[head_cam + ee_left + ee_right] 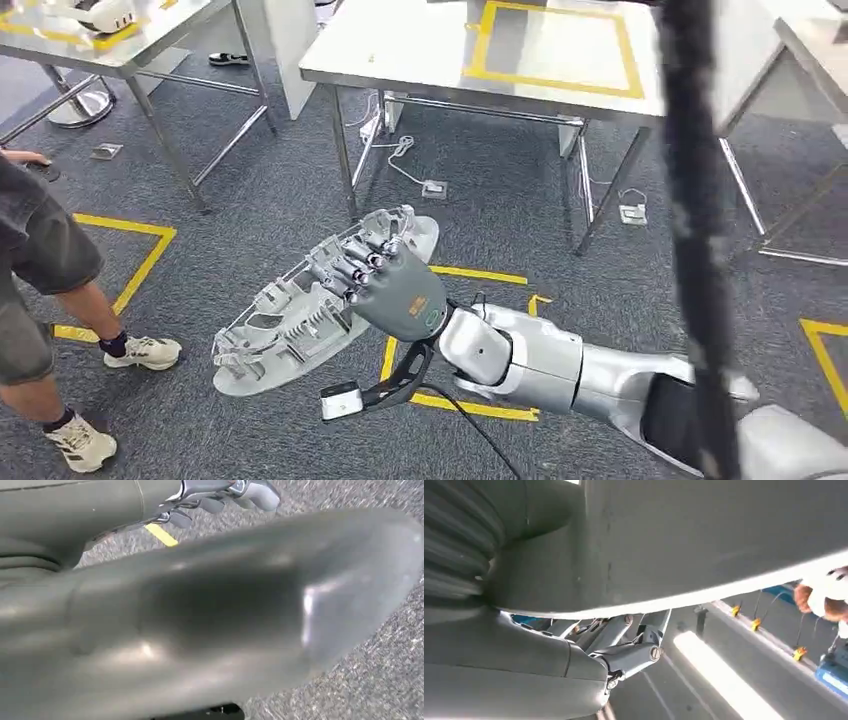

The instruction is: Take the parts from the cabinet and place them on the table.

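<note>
Grey carpet lies under the steel worktop (400,50) at upper centre, while the right hand (385,280) clasps a stiff, light-looking ribbed plastic part (300,310) mid-frame; rim grips seem safest, left hand (220,495) unclear.

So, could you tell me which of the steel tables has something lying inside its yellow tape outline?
The table at upper left: a white object lies on its tape, whereas the middle table's outline is bare.
</note>
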